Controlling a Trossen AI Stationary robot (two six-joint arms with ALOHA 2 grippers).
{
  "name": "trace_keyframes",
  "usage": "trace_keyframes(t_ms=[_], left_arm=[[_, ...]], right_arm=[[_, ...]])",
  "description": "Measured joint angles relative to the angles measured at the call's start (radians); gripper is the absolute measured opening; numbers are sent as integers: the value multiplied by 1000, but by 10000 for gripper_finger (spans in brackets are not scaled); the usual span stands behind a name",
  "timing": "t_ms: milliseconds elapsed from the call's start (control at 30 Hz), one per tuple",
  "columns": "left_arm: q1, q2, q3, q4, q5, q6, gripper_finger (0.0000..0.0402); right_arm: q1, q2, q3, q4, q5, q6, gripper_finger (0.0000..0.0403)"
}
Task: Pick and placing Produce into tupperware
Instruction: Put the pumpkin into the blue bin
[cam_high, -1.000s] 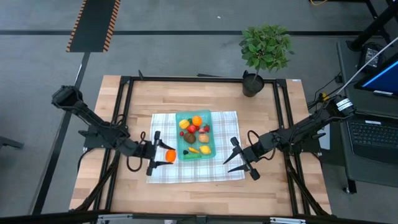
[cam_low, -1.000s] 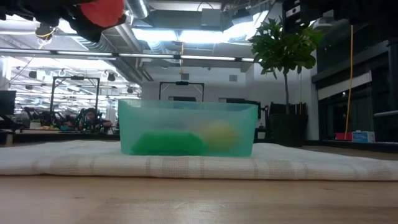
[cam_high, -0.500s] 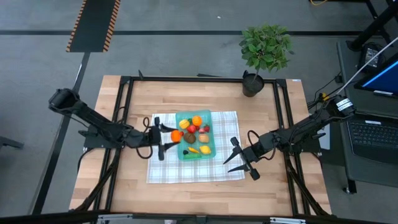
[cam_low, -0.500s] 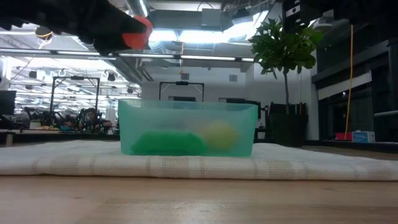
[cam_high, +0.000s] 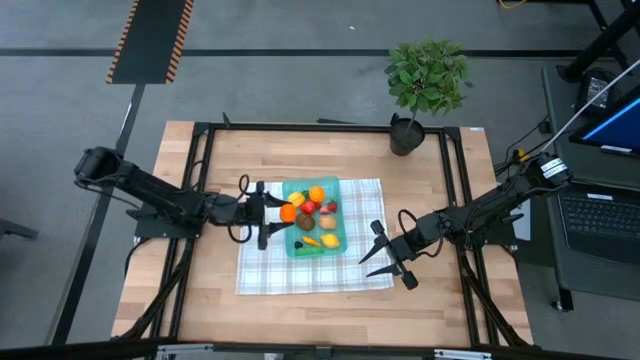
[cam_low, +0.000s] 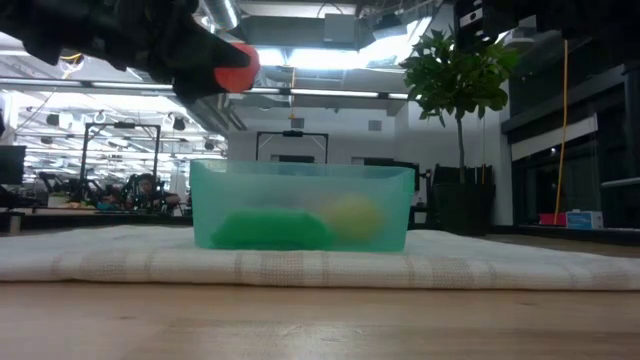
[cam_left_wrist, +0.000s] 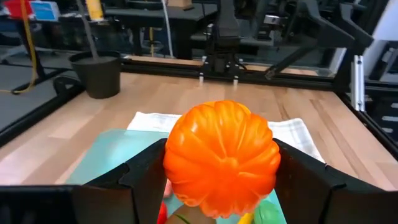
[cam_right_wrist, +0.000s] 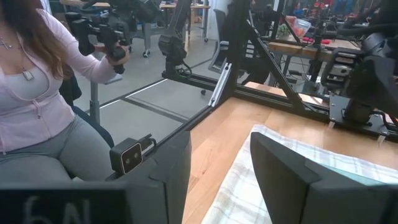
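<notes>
My left gripper (cam_high: 276, 213) is shut on an orange, ribbed, pumpkin-like piece of produce (cam_left_wrist: 221, 158), held in the air over the left rim of the teal tupperware (cam_high: 342, 238). In the low view the piece (cam_low: 235, 67) hangs well above the tupperware's wall (cam_low: 300, 195). Several small pieces of produce (cam_high: 312, 210), red, orange, yellow, brown and green, lie inside. The tupperware stands on a checked cloth (cam_high: 320, 270). My right gripper (cam_high: 385, 257) waits open in the air over the cloth's right edge, with nothing between its fingers. My left gripper pinches the orange piece by its two opposite sides (cam_left_wrist: 171, 163) between its two fingers (cam_left_wrist: 144, 183). The fingers come about level from the table's left side. The piece is lifted clear, above the tupperware's left rim.
A potted plant (cam_high: 425, 85) stands at the table's far edge, right of the middle. A dark metal frame (cam_high: 200, 160) runs around the tabletop. A seated person (cam_right_wrist: 43, 93) holding hand controls shows beyond the table in the right wrist view.
My left gripper has swung toward the table's far edge and somewhat to the right, carrying the orange piece from over the cloth's near left part to over the tupperware's left rim. It has stayed shut on the piece and rolled a little.
</notes>
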Motion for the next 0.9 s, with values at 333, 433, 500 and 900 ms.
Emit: trace_keyframes(t_ms=[333, 433, 500, 900], left_arm=[[65, 15, 86, -172, 71, 6, 238], [75, 37, 118, -189, 92, 27, 238], [85, 54, 135, -192, 132, 29, 238], [117, 136, 261, -395, 173, 53, 238]], right_arm=[[-1, 0, 0, -14, 0, -4, 168], [-1, 0, 0, -21, 0, -3, 168], [-1, 0, 0, -26, 0, -2, 168], [-1, 0, 0, -43, 0, 6, 168]])
